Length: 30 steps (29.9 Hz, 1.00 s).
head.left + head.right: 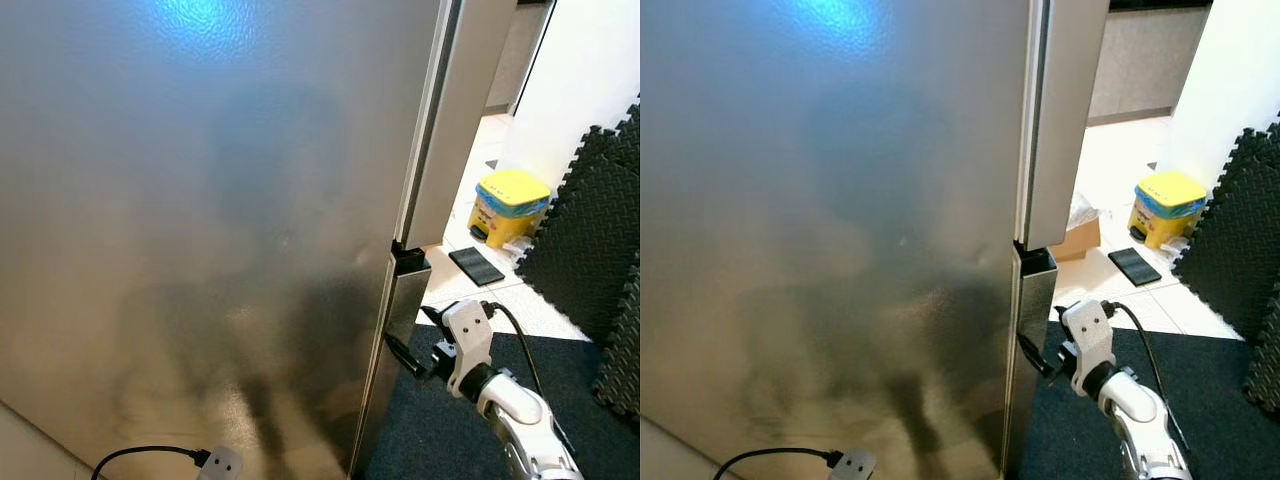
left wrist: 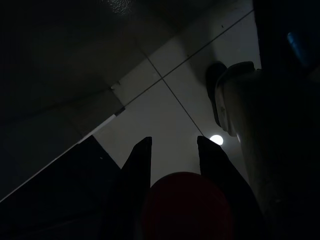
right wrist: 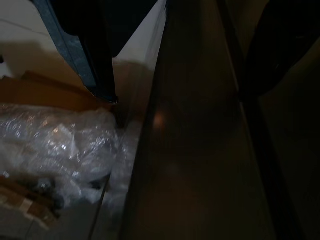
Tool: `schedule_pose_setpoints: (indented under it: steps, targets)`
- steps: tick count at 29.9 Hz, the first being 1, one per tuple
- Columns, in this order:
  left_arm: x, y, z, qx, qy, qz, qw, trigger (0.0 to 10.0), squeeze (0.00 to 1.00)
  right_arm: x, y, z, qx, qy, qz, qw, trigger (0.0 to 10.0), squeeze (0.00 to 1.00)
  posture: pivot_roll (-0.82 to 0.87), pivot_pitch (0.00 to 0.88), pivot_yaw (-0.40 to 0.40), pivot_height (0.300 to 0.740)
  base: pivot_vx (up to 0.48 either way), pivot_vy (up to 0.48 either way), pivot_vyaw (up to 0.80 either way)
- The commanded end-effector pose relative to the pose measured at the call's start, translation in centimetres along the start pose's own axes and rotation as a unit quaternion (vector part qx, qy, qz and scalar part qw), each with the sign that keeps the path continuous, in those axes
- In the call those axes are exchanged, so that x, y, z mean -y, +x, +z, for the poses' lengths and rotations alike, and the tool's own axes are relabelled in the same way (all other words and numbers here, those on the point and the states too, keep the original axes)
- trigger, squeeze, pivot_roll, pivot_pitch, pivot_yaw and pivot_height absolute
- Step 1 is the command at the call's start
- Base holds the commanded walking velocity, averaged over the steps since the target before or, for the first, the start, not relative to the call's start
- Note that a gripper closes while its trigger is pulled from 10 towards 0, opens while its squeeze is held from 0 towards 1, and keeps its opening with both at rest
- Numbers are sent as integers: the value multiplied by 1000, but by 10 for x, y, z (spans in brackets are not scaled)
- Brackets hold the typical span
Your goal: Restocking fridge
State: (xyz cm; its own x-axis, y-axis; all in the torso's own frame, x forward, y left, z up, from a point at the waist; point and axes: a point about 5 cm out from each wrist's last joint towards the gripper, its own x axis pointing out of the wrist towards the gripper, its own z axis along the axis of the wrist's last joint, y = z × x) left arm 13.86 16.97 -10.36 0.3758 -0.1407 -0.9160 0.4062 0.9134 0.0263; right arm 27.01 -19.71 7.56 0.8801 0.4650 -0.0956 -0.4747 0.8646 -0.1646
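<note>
The right gripper (image 1: 402,357) sits at the right edge of the fridge door (image 1: 200,230), one black finger on either side of that edge, spread apart. The left gripper (image 2: 173,150) hangs over tiled floor (image 2: 165,110), fingers parted around a red object (image 2: 187,205). Beyond the fridge: one yellow bin (image 1: 510,206), one dark flat pad (image 1: 476,266), one cardboard box (image 1: 1077,236), and foam mats (image 1: 590,240).
</note>
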Motion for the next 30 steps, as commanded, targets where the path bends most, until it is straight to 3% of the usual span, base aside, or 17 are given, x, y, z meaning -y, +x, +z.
schedule_pose_setpoints:
  steps: [1,30]
  targets:
    - [2,-1,-12,-22,1,-7,1000,10000,0,-7,2,6,10,9,8,1000,10000,0,-47,0,29,740,0,0,0]
    - [3,-1,-12,-22,-1,-9,1000,10000,0,-5,19,57,69,-4,-39,997,10000,0,-47,0,30,740,0,0,0]
